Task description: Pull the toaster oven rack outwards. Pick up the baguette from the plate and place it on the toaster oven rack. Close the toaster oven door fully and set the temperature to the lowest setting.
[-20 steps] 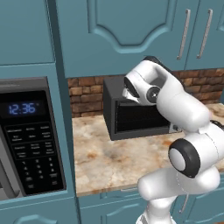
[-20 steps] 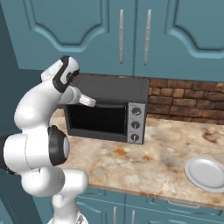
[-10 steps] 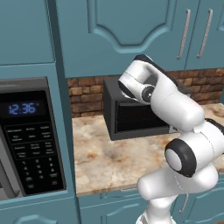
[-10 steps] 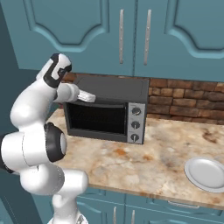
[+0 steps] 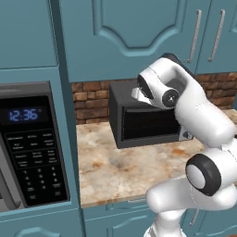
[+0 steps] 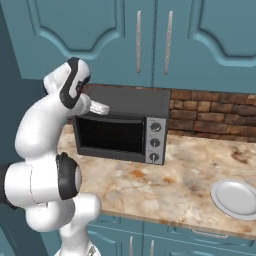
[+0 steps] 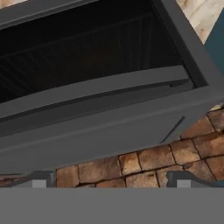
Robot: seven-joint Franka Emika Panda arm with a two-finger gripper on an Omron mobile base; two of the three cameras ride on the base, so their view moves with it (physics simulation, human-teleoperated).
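Note:
The dark grey toaster oven stands on the counter against the brick wall, also seen as toaster oven. Its toaster oven door is shut, and the slim handle bar runs along its top edge. My gripper hovers at the oven's upper left front corner, just above the handle. Both fingertips stand far apart with nothing between them, so the gripper is open. The toaster oven rack is hidden behind the dark glass. A white plate lies at the counter's right; the baguette is out of view.
Three round knobs sit on the oven's silver right panel. A black keypad microwave is built in to the left. Teal upper cabinets hang low over the oven. Marble counter lies bare in front of the oven.
The arm's wrist has swung up and to the left, lifting the hand from in front of the door to the oven's top front edge. The jaws stayed open.

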